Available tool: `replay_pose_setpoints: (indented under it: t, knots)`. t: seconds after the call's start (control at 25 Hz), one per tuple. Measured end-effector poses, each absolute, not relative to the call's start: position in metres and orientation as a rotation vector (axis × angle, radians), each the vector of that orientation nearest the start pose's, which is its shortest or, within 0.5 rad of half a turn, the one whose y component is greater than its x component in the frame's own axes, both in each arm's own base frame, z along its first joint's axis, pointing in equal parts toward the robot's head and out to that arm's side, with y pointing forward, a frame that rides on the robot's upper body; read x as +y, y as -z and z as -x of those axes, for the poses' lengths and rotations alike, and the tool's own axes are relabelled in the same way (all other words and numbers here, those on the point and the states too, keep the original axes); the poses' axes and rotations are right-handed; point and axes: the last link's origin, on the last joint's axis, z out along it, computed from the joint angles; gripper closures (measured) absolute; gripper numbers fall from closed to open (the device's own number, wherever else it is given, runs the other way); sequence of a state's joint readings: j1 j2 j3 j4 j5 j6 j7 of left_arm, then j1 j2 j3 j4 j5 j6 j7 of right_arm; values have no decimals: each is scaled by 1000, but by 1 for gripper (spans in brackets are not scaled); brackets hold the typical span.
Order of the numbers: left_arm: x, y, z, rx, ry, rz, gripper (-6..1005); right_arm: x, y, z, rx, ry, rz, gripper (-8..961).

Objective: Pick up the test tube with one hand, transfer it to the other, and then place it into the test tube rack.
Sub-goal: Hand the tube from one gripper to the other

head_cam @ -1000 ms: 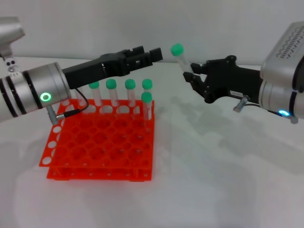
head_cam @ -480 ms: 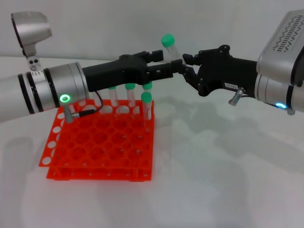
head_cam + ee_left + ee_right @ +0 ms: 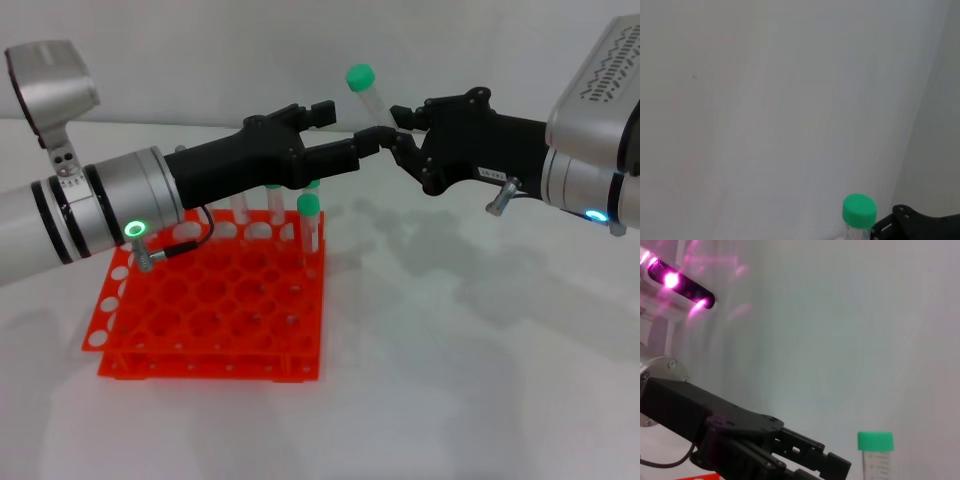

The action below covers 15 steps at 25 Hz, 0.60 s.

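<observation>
Orange-red test tube rack (image 3: 215, 310) holds capped tubes (image 3: 309, 222) (several); right gripper (image 3: 398, 128) fingers clamp test tube (image 3: 368, 98), left gripper (image 3: 352, 135) fingers apart

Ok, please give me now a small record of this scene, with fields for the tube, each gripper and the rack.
stage: hand-over in mid-air, above and beside the rack's far right corner
test tube: tilted, green cap up, lower end between the two grippers
right gripper: shut on the test tube's lower part
left gripper: fingers reach the tube's lower end; they are open
test tube rack: orange-red, on the white table
other tubes: green-capped, upright in the rack's far rows
</observation>
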<state>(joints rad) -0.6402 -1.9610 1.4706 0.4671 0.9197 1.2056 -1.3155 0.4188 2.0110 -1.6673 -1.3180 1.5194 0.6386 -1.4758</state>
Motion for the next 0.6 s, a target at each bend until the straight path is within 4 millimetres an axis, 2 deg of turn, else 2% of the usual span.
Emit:
replay_pose_setpoints:
  t: [0.6]
  knots:
    - [387,13,189,-600,1090,2495,131,376,20,-109,56,-536,2450,739]
